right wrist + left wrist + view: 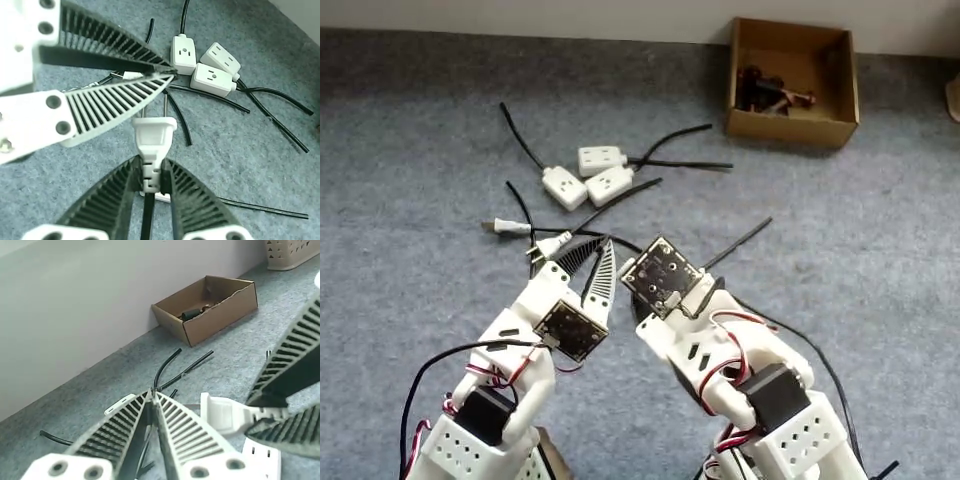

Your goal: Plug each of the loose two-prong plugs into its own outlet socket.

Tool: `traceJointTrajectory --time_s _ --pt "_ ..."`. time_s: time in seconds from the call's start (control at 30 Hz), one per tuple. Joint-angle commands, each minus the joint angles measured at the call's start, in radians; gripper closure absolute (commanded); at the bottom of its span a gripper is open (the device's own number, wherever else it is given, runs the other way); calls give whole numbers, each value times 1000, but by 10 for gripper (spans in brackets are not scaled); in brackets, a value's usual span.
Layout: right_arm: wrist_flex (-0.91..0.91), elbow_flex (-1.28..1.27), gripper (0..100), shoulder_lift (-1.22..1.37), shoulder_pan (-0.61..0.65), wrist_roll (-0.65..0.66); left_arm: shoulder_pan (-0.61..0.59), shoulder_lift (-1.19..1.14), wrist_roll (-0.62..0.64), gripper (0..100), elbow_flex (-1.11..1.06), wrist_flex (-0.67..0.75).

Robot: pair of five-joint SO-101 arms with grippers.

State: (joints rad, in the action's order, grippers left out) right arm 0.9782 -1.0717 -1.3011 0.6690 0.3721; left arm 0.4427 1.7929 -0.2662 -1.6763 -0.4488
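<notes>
Clamping the plug (pixel 154 132), the right claw (pixel 152 162) covers its neck.

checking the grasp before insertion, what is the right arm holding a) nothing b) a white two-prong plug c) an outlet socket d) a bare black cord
b: in the right wrist view the fingers of the right gripper clamp the white plug by its rear, with both prongs pointing out ahead.

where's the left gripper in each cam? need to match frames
High view: left gripper at centre, tips near a loose plug.
Left wrist view: the gripper in the foreground, pointing toward the cardboard box.
Right wrist view: the gripper between the held plug and the sockets.
Shared landmark: the fanned black cords.
</notes>
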Motion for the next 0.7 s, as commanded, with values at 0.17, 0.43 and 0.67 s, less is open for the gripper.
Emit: traceJointTrajectory --time_s 0.17,0.43,0.67 --pt "2 79 992 -19 -13 -12 -10 2 5 993 -19 0" --pt "2 88 992 -19 -13 -12 -8 1 5 993 -21 -18" --pt "2 105 992 -19 -13 -12 27 1 5 993 -21 -46"
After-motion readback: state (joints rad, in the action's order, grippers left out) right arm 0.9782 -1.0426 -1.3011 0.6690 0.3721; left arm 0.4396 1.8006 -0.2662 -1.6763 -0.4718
